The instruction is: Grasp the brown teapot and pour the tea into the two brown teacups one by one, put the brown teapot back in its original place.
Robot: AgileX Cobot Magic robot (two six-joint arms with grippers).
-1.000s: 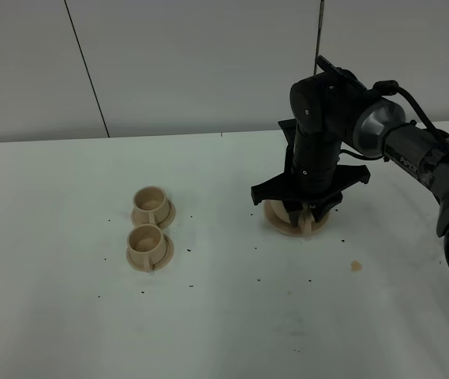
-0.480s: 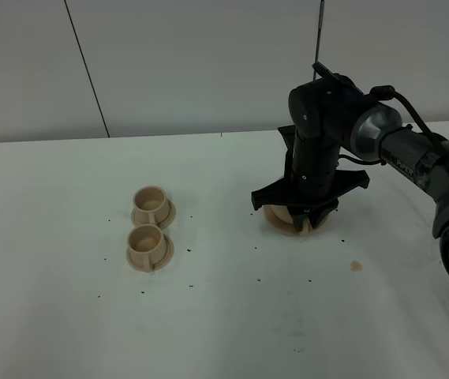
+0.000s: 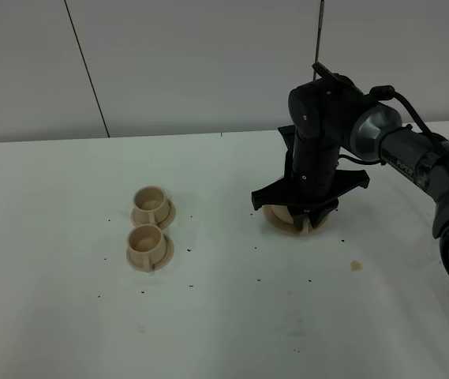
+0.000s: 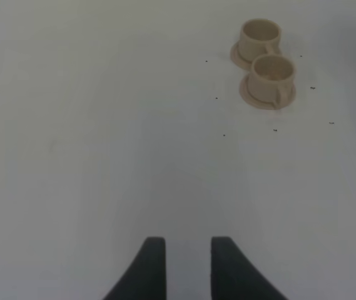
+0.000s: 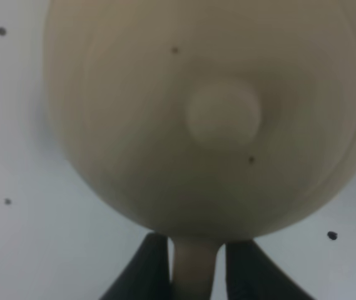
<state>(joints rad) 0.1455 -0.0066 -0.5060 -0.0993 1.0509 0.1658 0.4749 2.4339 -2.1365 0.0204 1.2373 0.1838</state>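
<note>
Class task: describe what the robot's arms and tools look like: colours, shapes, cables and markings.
The right arm is black and rounded with a silver-grey joint band, a black cable looping over it and small white lettering. The right tool is black with a wide winged crossbar. The left tool shows two dark tapered fingers.

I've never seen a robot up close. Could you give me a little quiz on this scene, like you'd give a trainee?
1. True or false: the two brown teacups stand far apart from each other.
2. Which part of the brown teapot is the right gripper closed on? A: spout. B: handle. C: lid knob.
3. Fill in: the left gripper holds ____.
Key: 1 false, they sit side by side. 2 B. 3 nothing.
</note>
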